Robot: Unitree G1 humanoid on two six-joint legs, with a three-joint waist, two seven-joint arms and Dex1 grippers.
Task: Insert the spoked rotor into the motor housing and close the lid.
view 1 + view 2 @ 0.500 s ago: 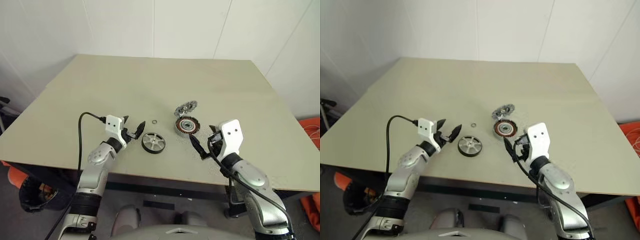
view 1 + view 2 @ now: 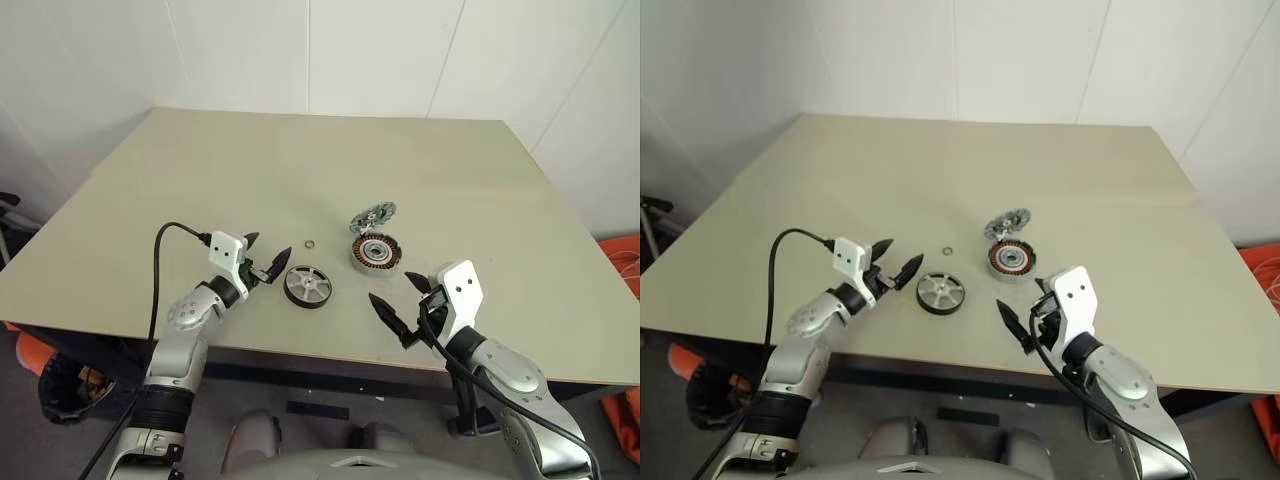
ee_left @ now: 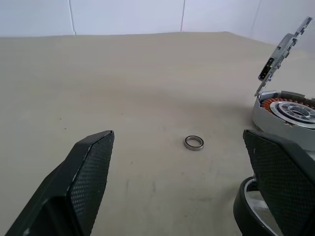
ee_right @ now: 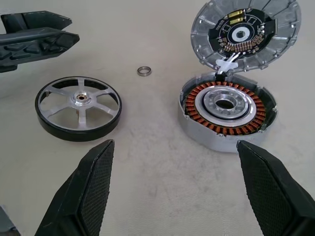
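Note:
The spoked rotor (image 2: 307, 285) lies flat on the table, dark rim and silver spokes up. My left gripper (image 2: 266, 251) hovers just left of it, open and empty, pointing past it. To the rotor's right sits the motor housing (image 2: 375, 252), its copper windings showing, with the lid (image 2: 373, 214) standing up open at its far rim. My right gripper (image 2: 391, 288) hangs open and empty in front of the housing, near the table's front edge. The right wrist view shows the rotor (image 4: 78, 113), the housing (image 4: 226, 118) and the lid (image 4: 246, 32) beyond its fingertips (image 4: 91, 187).
A tiny metal ring (image 2: 311, 243) lies loose on the table beyond the rotor, between it and the lid. The beige table (image 2: 250, 170) stretches bare behind the parts. Its front edge runs close under both grippers.
My right gripper has drawn back from the housing toward the table's front edge and sunk a little. The left gripper, rotor, housing and lid keep their places.

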